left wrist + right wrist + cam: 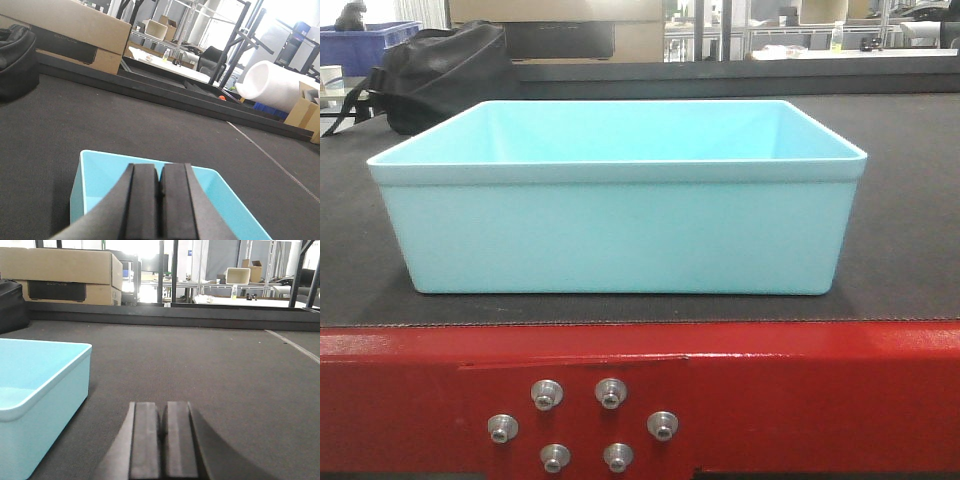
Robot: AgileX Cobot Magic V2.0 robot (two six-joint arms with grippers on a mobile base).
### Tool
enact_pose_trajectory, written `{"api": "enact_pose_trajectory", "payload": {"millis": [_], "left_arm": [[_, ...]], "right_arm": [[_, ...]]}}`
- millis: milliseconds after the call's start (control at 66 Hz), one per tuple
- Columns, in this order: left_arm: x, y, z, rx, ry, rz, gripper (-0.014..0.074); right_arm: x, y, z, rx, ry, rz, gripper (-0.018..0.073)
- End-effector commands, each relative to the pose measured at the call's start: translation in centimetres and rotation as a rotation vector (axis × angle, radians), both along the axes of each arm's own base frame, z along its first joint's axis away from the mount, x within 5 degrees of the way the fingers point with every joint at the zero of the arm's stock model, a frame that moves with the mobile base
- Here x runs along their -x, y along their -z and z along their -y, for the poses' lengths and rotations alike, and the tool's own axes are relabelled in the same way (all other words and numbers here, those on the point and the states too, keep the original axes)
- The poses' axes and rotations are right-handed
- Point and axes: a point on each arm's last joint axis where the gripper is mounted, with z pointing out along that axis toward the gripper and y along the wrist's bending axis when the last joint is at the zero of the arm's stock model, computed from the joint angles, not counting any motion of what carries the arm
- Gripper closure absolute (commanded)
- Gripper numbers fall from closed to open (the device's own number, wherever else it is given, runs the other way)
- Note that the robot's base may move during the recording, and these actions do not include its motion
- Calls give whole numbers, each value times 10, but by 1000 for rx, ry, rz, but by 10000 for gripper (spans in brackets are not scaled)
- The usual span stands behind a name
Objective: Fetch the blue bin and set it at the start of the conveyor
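Observation:
The blue bin [620, 210], a pale cyan tub, stands empty on the dark belt of the conveyor start [900, 250], just behind the red frame plate [820, 395] with its silver bolts. In the left wrist view my left gripper [160, 172] is shut and empty, above the bin's [100, 175] open top. In the right wrist view my right gripper [164, 410] is shut and empty, low over the belt [225, 370], to the right of the bin [40, 385] and apart from it. Neither gripper shows in the front view.
A black bag [440, 75] lies on the belt behind the bin at the left. A dark raised rail [175, 315] borders the belt's far side. Cardboard boxes [60, 275], shelving and a white roll [275, 85] stand beyond.

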Motion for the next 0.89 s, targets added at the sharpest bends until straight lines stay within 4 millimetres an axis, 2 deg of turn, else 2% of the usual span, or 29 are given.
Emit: {"api": "enact_pose_trajectory", "payload": {"millis": [0,879], "left_arm": [[1,-2,0,12,7,20,707],[1,-2,0,0,3,22,707]], "right_arm": [[1,-2,0,10,8,25,725],[1,-1,0,9,8,14,725]]}}
